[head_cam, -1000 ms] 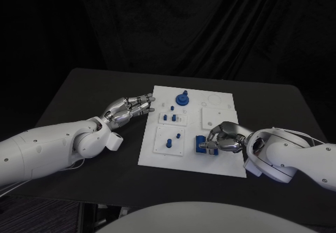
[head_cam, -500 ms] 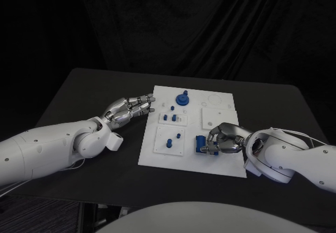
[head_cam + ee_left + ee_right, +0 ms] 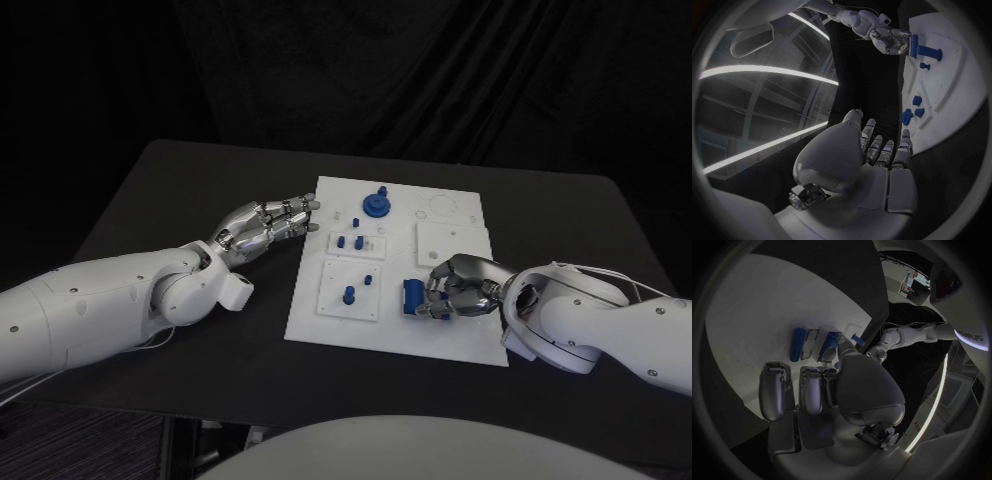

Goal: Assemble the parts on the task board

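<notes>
The right hand (image 3: 459, 285) sits on the task board (image 3: 450, 340) at about 4 o'clock, its fingers (image 3: 811, 390) curled around a blue part (image 3: 414, 294), likely to push it in. The left hand (image 3: 267, 225) waits at 9 o'clock, fingers loosely curled, holding nothing.

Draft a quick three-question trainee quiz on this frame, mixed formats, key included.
1. True or false: the left hand rests on the black table beside the task board.
2. Which hand is at the blue part near the board's right front? A) left B) right C) neither
3. Fill in: the blue knobbed part stands near the board's ____ edge (near/far from the robot).

Key: 1 false; 2 B, the right hand; 3 far.
</notes>
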Available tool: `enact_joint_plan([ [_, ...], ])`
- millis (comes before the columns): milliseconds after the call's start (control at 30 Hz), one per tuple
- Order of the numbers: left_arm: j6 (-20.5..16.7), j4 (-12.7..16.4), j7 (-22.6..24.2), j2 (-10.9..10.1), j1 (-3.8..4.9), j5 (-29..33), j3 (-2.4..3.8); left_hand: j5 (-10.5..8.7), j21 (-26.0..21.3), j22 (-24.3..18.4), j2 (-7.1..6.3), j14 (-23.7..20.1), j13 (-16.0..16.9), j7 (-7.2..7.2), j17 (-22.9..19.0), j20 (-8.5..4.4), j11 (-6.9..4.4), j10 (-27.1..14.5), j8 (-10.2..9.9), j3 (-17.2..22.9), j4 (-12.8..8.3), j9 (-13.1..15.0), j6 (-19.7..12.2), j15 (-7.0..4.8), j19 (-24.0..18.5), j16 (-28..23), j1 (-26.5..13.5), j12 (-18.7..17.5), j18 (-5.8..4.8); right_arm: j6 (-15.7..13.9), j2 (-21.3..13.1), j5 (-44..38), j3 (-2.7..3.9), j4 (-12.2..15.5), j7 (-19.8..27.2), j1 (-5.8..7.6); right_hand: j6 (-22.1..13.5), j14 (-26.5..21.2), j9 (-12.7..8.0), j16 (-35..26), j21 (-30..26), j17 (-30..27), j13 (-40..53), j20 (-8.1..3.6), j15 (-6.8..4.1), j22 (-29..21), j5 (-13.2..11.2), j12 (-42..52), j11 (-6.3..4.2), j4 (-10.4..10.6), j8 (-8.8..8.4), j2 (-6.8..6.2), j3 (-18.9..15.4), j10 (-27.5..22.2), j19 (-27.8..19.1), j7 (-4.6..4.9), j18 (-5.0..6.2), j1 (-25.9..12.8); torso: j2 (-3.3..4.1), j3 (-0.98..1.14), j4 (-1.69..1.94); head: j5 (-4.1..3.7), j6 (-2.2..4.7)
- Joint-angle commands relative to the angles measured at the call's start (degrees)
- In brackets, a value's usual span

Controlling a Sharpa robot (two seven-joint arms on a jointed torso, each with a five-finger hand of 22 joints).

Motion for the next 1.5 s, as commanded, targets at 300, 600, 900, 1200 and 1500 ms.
enact_joint_plan([
  [300,1.07,0.01,0.44,0.07,-0.13,0.1,0.05,0.17,-0.11,-0.06,-0.02,-0.17,0.05,0.37,-0.03,-0.02,0.43,0.15,0.21,0.39,-0.09,0.01,0.01,0.41,0.08,0.06,0.46,0.13,-1.01,0.76,0.47,-0.6,0.01,-0.54,-0.87,-0.3,-0.42,5.9,0.12,0.14,-0.1,14.58,15.09,-0.47,-0.58,12.95,0.39,0.15,-0.26,-0.64,0.23,0.97,0.48,5.96,2.69,0.06,0.26,1.61,0.05,0.04,-0.04,0.1,-0.01],
  [600,1.14,0.02,0.4,0.06,-0.14,0.1,0.05,0.1,-0.11,-0.08,-0.02,-0.16,0.05,0.4,-0.03,-0.02,0.46,0.12,0.22,0.47,-0.14,0.01,-0.03,0.47,0.11,0.07,0.43,0.11,-1.03,1.07,0.42,-0.61,0.01,-0.2,-0.6,-0.31,-0.58,5.89,0.17,0.14,-0.27,14.57,15.09,-0.44,-0.48,12.89,0.2,0.15,-0.15,0.06,0.22,0.16,-0.57,5.96,2.6,0.24,0.3,0.74,0.04,0.04,-0.02,0.03,-0.01],
  [900,1.1,0.16,0.38,-0.18,-0.15,0.1,0.05,0.1,-0.11,-0.08,-0.02,-0.16,0.05,0.4,-0.03,-0.02,0.46,0.12,0.22,0.47,-0.14,0.01,-0.03,0.47,0.11,0.07,0.43,0.11,-1.03,-1.83,-1.7,-0.64,0.04,1.42,1.3,-0.26,-0.47,6.0,-0.59,0.32,0.37,15.04,15.09,-0.29,-0.33,13.13,0.34,0.15,-0.11,6.46,-0.48,-2.37,-3.62,5.96,2.98,0.34,0.13,-5.16,0.01,0.01,-0.09,0.32,-0.01],
  [1200,0.8,0.56,0.38,-0.52,-0.16,0.1,0.05,0.15,-0.05,-0.02,0.01,-0.05,0.09,0.47,0.0,-0.02,0.6,0.29,0.31,0.65,-0.23,0.06,0.24,0.59,0.23,0.13,0.38,0.26,-1.07,-4.86,-5.93,-0.42,0.07,3.89,4.8,1.95,0.36,6.0,-4.83,0.34,1.99,15.09,15.09,-0.2,-0.17,13.69,0.28,0.15,0.1,8.73,-4.77,1.1,-3.75,5.96,3.81,0.63,-0.29,-9.68,-0.1,-0.01,-0.09,0.18,-0.01],
  [1500,0.23,0.66,0.77,-0.61,-0.16,0.1,0.05,0.45,-0.02,-0.09,-0.09,0.02,0.13,0.58,0.01,-0.03,0.81,0.52,0.45,0.86,-0.43,0.13,0.67,0.55,0.33,0.18,0.38,0.43,-1.1,-1.66,-8.61,-3.1,0.0,2.48,2.16,2.86,1.35,6.0,-12.55,0.34,2.32,15.09,15.09,0.38,0.47,13.79,0.38,0.15,0.94,3.9,-13.19,3.28,-2.43,5.96,3.91,1.66,-0.37,-1.02,-0.07,-0.08,0.01,0.01,-0.01],
])
